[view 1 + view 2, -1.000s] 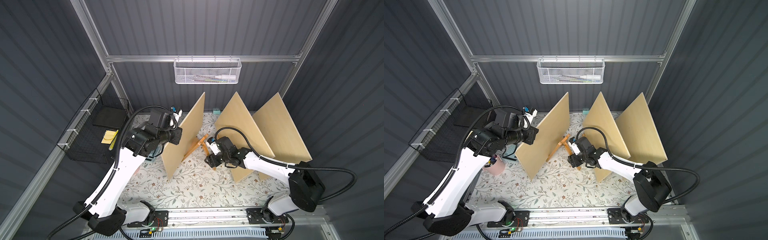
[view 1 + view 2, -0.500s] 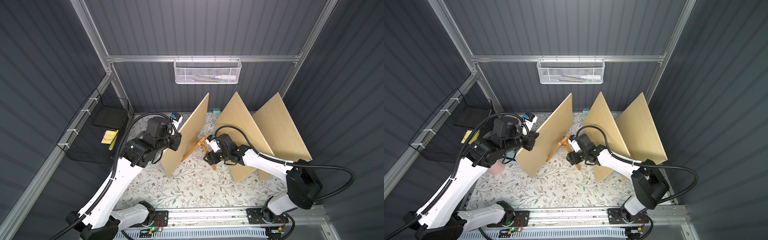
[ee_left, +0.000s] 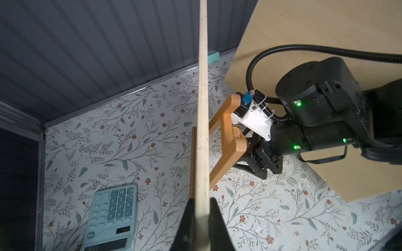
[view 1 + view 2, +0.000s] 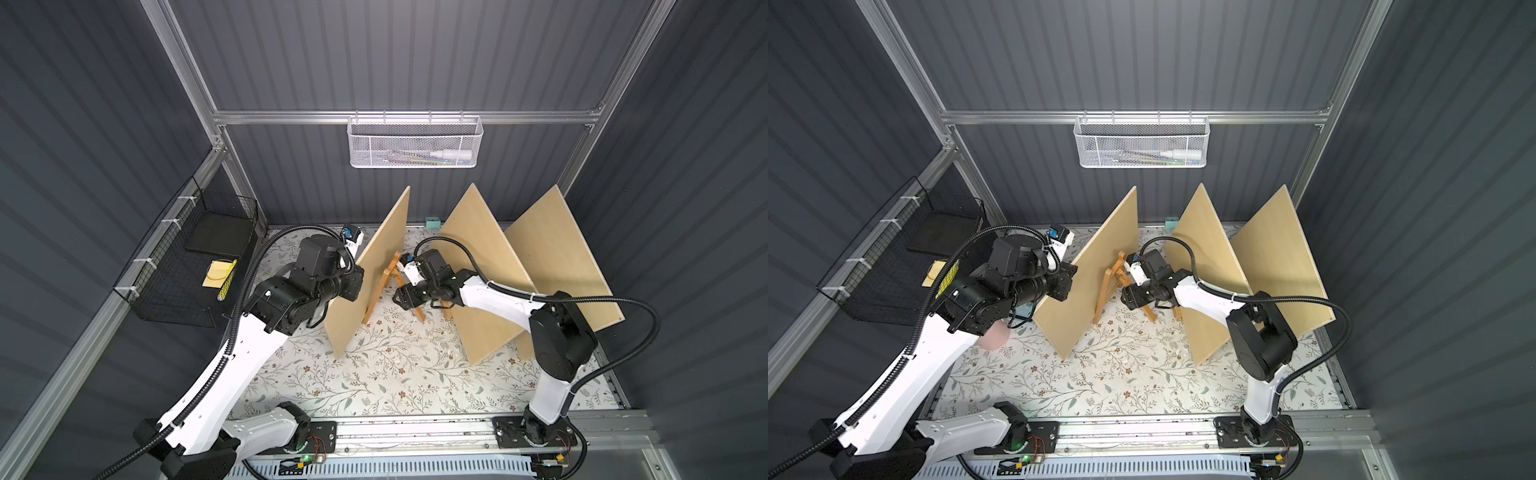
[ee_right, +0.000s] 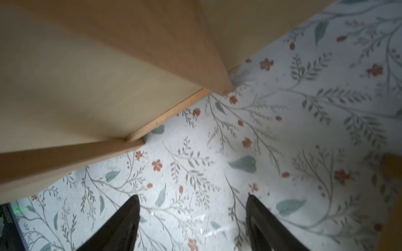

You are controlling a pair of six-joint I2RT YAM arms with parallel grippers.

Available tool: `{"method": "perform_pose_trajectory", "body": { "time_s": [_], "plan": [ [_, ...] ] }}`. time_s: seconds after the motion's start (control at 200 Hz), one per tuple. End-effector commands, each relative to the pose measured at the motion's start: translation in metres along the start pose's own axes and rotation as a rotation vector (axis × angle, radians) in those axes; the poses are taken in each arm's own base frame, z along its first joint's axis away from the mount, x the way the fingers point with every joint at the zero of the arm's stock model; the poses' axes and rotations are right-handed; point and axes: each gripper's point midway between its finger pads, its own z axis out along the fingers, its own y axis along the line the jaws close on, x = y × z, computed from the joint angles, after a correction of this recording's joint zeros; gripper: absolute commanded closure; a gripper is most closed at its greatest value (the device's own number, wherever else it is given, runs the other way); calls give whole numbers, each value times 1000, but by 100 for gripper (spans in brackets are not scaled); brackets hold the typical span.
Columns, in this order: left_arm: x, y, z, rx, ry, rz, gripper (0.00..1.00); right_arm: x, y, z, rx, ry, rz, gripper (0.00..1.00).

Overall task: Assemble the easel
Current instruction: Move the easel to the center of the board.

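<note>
Board (image 4: 372,266) stands on edge, its rim pinched by the left gripper (image 3: 201,208). Easel frame (image 3: 226,139) rests against the board's opposite face, with its legs slanting toward the right gripper (image 5: 192,196) — jaws wide, empty, the nearer arm.

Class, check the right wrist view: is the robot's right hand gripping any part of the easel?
No, the right hand is open, its fingers spread over the floral mat with nothing between them.

orange easel (image 3: 226,130), floral mat (image 3: 130,134), teal calculator (image 3: 111,215)
</note>
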Motion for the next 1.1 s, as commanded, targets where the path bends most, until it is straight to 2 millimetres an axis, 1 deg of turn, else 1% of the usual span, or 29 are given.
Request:
{"method": "perform_pose_trajectory", "body": {
  "time_s": [0.0,0.07,0.14,0.15,0.16,0.235,0.34,0.515,0.6,0.62,0.63,0.64,0.74,0.871,0.976,1.096],
  "plan": [
    [-17,20,0,-124,-90,-175,100,-28,-8,18,0,-46,-15,23],
    [-18,26,2,-158,-113,-244,100,-41,-15,28,7,-59,-8,23],
    [-22,34,1,-205,-147,-304,100,-54,-22,33,8,-72,-7,22],
    [-13,34,8,-216,-124,-302,100,-55,-23,34,10,-74,-8,22],
    [-11,35,10,-225,-120,-305,100,-56,-24,34,10,-72,-9,22],
    [-8,40,15,-266,-117,-323,100,-64,-33,34,27,-75,-15,21],
    [-6,45,20,-311,-103,-329,100,-63,-46,31,62,-66,-32,21],
    [3,42,33,-326,-46,-305,100,-59,-64,24,156,-36,-41,19],
    [8,41,39,-330,-20,-296,100,-61,-66,18,180,-45,-34,18],
    [10,40,41,-331,-13,-294,100,-62,-65,15,181,-52,-33,17],
    [1,40,36,-326,-35,-301,100,-63,-65,14,181,-57,-31,17],
    [-1,40,35,-326,-38,-302,100,-64,-64,13,179,-60,-32,17],
    [0,40,38,-333,-14,-288,100,-75,-59,-3,185,-103,-25,15],
    [1,39,41,-338,7,-263,100,-86,-64,-29,250,-143,-9,14],
    [0,39,40,-339,5,-256,100,-95,-54,-46,227,-179,-15,13],
    [-4,36,42,-321,8,-235,100,-109,-45,-72,225,-230,-19,11]
  ]
}}
